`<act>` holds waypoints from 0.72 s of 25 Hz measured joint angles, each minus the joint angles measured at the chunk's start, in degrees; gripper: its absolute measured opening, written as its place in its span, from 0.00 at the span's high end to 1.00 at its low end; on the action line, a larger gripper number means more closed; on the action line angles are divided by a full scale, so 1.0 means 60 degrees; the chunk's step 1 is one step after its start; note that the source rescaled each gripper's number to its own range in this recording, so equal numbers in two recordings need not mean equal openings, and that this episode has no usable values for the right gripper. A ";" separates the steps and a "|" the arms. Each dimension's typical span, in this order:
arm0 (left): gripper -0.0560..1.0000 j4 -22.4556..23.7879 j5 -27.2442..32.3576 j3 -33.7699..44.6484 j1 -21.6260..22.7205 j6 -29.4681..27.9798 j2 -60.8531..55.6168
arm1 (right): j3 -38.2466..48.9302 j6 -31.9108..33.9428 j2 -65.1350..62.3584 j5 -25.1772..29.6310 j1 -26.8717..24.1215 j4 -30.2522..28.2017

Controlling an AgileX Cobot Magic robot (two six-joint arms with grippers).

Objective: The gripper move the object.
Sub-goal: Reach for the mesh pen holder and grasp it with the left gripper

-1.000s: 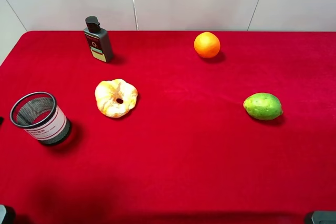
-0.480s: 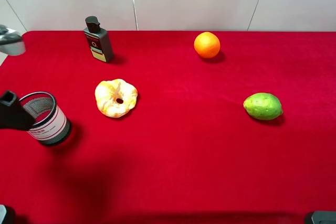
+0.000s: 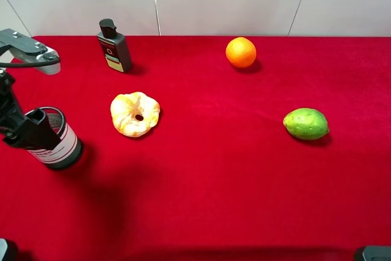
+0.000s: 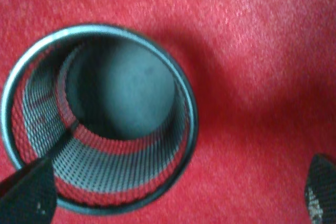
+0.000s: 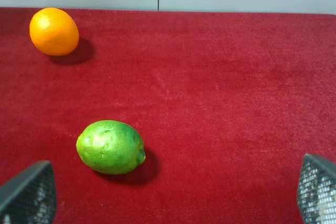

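A bench covered in red cloth, seen from a high camera; the black wire-mesh pen cup, with a white band printed in red, stood upright near the left edge. The left end effector hung directly over the cup, one dark finger overlapping its rim in that view. From the left wrist camera, the cup appeared from above, open and hollow; the left end effector was spread wide, one fingertip over the rim and the other well outside the cup, gripping nothing. The right end effector was likewise spread and held nothing, hanging above bare cloth near a green lime; an orange lay farther back. Also on the bench: a dark capped bottle at the rear left; a pale yellow ring-shaped item just right of the cup.
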 joint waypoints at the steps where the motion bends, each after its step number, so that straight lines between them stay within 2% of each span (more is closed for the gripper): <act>1: 0.06 -0.0049 -0.0075 0.0000 0.0000 0.0080 0.0091 | 0.0000 0.0000 0.0000 0.0000 0.0000 0.0000; 7: 0.06 -0.0137 -0.0528 0.0000 -0.0352 0.0435 0.0639 | 0.0000 0.0000 0.0000 0.0000 0.0000 0.0000; 11: 0.06 -0.0137 -0.1015 0.0000 -0.0797 0.0442 0.1175 | 0.0000 0.0000 0.0000 0.0000 0.0000 0.0000; 18: 0.07 -0.0128 -0.1393 0.0000 -0.1139 0.0442 0.2260 | 0.0000 0.0000 0.0000 0.0000 0.0000 0.0000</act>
